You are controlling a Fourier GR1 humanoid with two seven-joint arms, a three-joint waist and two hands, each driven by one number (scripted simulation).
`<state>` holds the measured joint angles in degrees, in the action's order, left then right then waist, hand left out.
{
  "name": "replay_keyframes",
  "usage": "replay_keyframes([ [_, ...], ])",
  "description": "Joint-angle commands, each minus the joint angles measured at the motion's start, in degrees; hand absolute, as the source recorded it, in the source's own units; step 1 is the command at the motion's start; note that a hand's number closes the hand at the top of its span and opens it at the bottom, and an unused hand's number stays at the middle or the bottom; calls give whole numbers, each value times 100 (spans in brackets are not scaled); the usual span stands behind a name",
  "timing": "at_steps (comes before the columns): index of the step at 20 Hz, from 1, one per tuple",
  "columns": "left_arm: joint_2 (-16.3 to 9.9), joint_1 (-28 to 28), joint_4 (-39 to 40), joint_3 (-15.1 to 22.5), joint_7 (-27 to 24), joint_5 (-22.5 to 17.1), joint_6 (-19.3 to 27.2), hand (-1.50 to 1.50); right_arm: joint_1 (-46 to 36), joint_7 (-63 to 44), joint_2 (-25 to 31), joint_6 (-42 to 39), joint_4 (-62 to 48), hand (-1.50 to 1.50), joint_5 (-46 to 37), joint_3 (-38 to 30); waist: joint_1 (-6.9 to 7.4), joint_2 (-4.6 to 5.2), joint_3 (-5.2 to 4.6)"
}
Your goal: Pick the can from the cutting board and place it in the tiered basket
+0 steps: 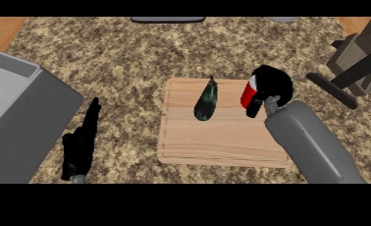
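A single head view looks steeply down, fairly close, at the counter (145,53) and cutting board (217,141).

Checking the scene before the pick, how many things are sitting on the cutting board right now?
2: a dark eggplant lying near the cutting board's middle, and a red can at its right edge, partly hidden by the right robot hand curled round it.

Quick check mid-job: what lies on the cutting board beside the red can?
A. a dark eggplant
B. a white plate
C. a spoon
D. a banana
A: a dark eggplant lies on the cutting board, left of the can that the right robot hand curls round.
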<state>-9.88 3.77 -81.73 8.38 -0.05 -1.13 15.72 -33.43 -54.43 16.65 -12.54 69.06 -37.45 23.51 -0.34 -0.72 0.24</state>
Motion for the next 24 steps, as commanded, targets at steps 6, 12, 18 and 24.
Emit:
replay_keyframes([
  [6, 50, 693, 79, -189, 22, -61, 239, 0, 949, 1079, 2977, -847, 1204, 150, 1268, -2131, -746, -113, -29],
  [12, 47, 698, -134, -215, 30, -112, 197, 0, 950, 1260, 3965, -1152, 1520, 150, 2599, -4190, -621, -91, -29],
  [18, -3, 555, -5, -222, -9, -94, 82, 0, 419, 792, 5003, -1554, 1871, 150, 3472, -5853, -524, -61, -38],
  [24, 26, 462, 18, -123, 54, -64, -59, 0, 492, 685, 6119, -2590, 2018, 150, 3893, -6865, -235, 5, -31],
])
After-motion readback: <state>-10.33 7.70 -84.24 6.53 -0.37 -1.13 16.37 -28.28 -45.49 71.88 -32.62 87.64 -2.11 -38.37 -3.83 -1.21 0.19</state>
